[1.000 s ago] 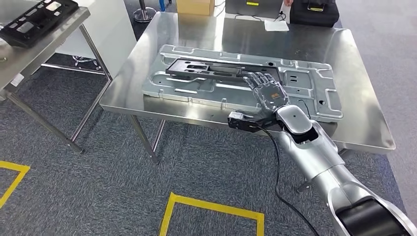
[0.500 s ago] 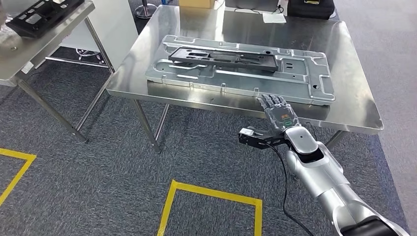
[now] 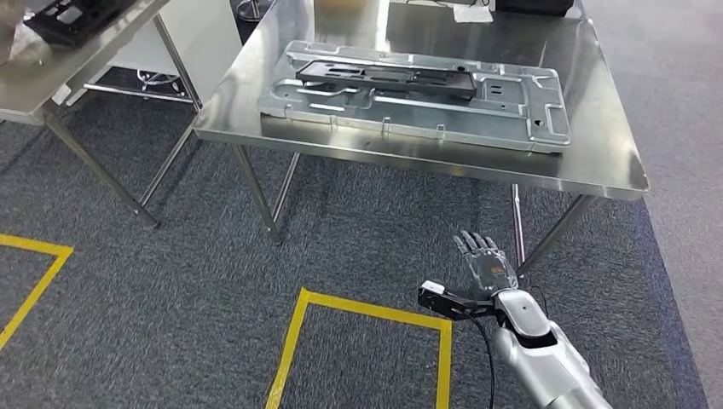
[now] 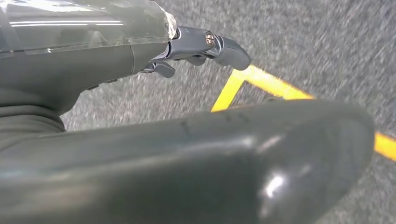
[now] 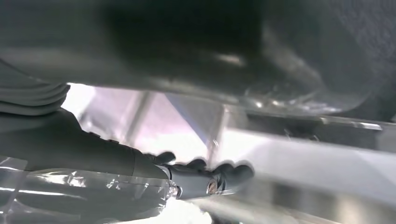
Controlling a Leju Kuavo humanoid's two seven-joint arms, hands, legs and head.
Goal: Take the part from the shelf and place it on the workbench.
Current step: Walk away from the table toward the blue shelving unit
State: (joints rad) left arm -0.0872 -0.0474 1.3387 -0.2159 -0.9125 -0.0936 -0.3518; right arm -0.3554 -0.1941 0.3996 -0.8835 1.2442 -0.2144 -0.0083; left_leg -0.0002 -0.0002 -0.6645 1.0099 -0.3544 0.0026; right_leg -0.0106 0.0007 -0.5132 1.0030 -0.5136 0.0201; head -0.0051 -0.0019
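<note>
The black part point(image 3: 385, 79) is laid flat on a grey metal panel point(image 3: 511, 119) toward the near edge of the steel surface point(image 3: 588, 170). The right hand point(image 3: 486, 268) is held empty, fingers spread, below the surface's near edge above the carpet point(image 3: 170, 298). The left hand point(image 4: 205, 46) is seen over the carpet; it is open and empty.

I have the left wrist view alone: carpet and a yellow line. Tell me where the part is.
Observer: The black part lies flat on a silver panel on the workbench, in the head view.
Operator: Report the right hand.
Observer: The right hand is over the carpet in front of the workbench, below its top, fingers apart, holding nothing.
Operator: Check the shelf side.
Observer: A second black part lies on the side table to the left.
</note>
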